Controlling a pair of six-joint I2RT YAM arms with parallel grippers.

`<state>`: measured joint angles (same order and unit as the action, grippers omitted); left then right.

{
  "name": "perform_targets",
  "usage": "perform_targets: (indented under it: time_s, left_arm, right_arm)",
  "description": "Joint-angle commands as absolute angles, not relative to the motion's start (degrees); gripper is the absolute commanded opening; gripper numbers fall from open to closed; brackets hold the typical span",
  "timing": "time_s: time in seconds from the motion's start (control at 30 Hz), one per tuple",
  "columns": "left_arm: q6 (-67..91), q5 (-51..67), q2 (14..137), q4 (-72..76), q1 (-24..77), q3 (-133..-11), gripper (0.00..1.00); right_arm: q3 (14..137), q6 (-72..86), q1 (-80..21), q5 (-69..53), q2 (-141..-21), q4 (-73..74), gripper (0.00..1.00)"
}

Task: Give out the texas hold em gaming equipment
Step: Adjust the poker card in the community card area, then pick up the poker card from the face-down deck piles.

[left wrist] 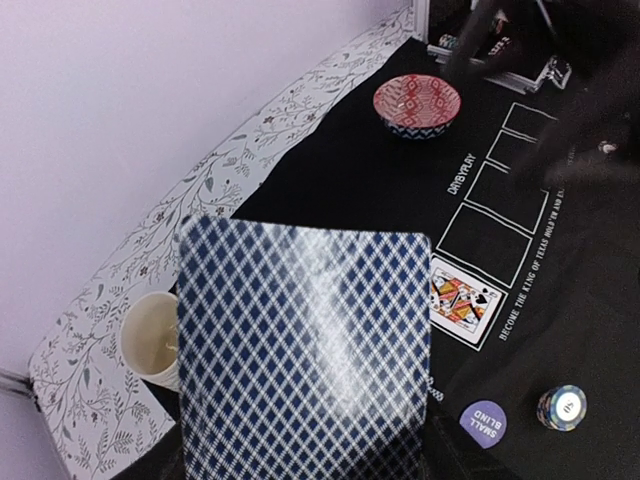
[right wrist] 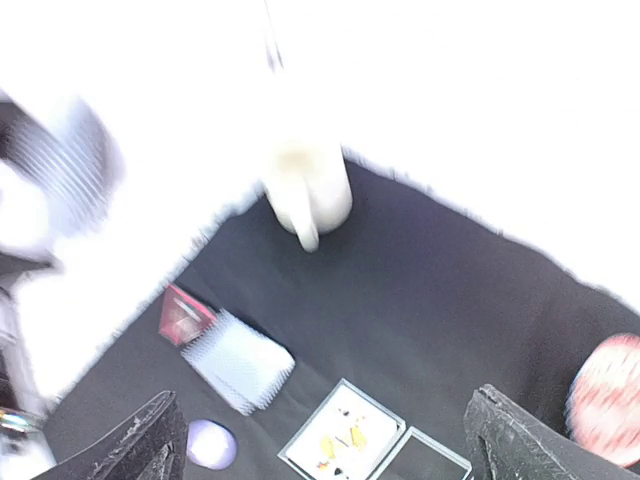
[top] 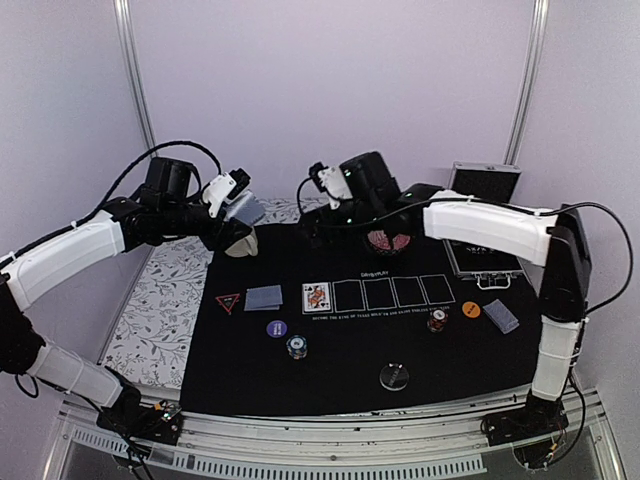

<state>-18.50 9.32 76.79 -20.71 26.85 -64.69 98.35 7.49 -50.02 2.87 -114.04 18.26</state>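
A glossy playing card with a blue diamond-check back, clamped in the partly closed left jaws, hangs left of the row of 5 white-outlined boxes. Only 1 face-up card fills that row's leftmost box; 4 boxes seem left to fill. Left of the row lies a flat face-down pile, below it a ridged chip stack, on the matte black felt surface. The right jaws gape wide, empty.

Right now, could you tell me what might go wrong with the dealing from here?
The left hand holds a blue-backed card in the air right by the cream mug; a loose grip could drop it into the mug or off the black mat. The right hand, open, hangs near the red bowl, so the arms might bump when either swings to the card slots.
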Motion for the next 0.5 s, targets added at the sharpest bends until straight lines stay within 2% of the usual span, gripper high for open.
perform_targets:
  time_s: [0.0, 0.2, 0.47]
  left_arm:
    - [-21.5, 17.0, 74.5, -20.3, 27.2, -63.6, 0.59]
    - [-25.2, 21.0, 74.5, -22.9, 32.0, -62.7, 0.58]
    - [-27.3, 20.0, 73.7, -23.0, 37.3, -61.5, 0.58]
  right_arm:
    - [94.7, 9.4, -45.8, -13.2, -104.5, 12.4, 0.99]
    - [96.4, 14.0, -45.9, -26.2, -105.0, 9.6, 0.99]
    - [99.3, 19.1, -46.2, -35.0, -110.9, 9.0, 0.99]
